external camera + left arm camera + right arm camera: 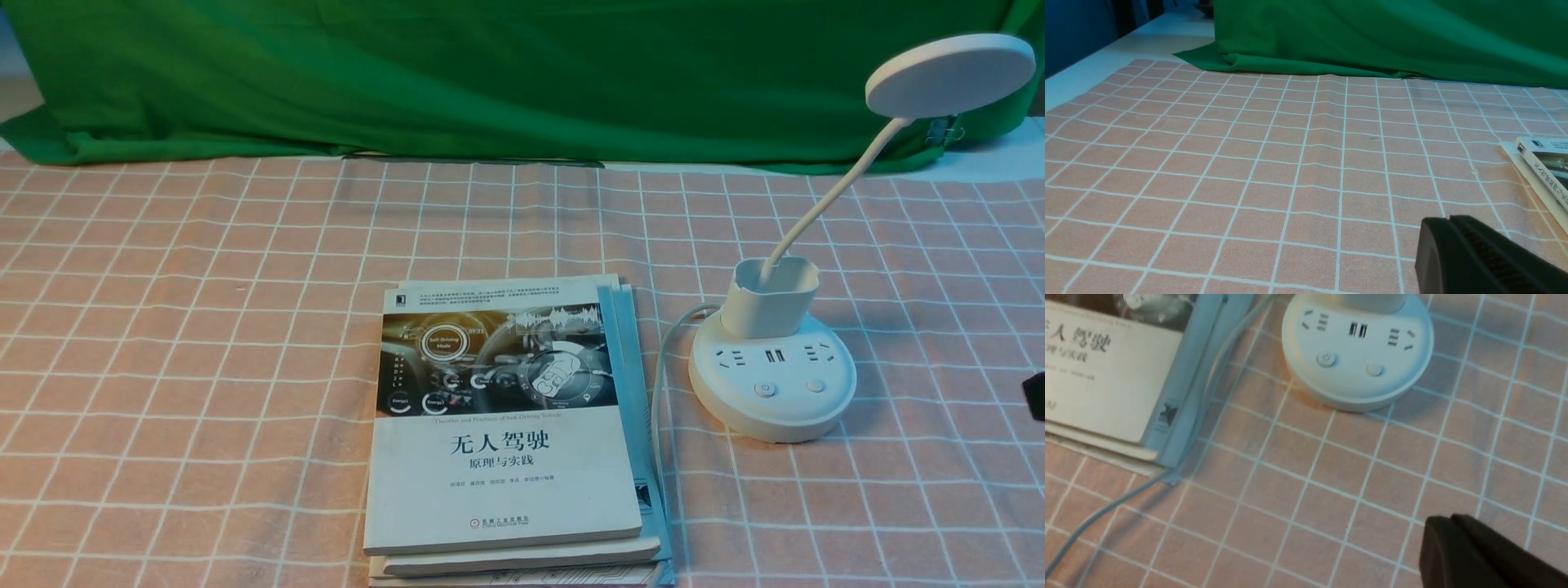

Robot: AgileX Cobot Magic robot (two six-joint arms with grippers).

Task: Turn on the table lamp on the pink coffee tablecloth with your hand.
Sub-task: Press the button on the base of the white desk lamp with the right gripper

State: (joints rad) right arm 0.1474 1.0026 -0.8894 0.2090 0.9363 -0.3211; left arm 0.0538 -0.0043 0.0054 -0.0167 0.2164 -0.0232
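Note:
The white table lamp (771, 371) stands on the pink grid tablecloth (204, 327) at the right, its disc head (949, 75) up on a bent neck. Its base with two buttons also shows in the right wrist view (1357, 355). The power button (1326, 359) sits beside a plain button (1374, 369). My right gripper (1449, 520) is shut and empty, hovering over bare cloth short of the base; only its black tip (1035, 396) shows at the front view's right edge. My left gripper (1449, 220) is shut and empty over cloth left of the books.
A stack of books (506, 433) lies in the middle, left of the lamp; its corner shows in the left wrist view (1541, 163). The lamp's white cable (660, 384) runs between books and base. A green backdrop cloth (490, 73) lies along the far edge.

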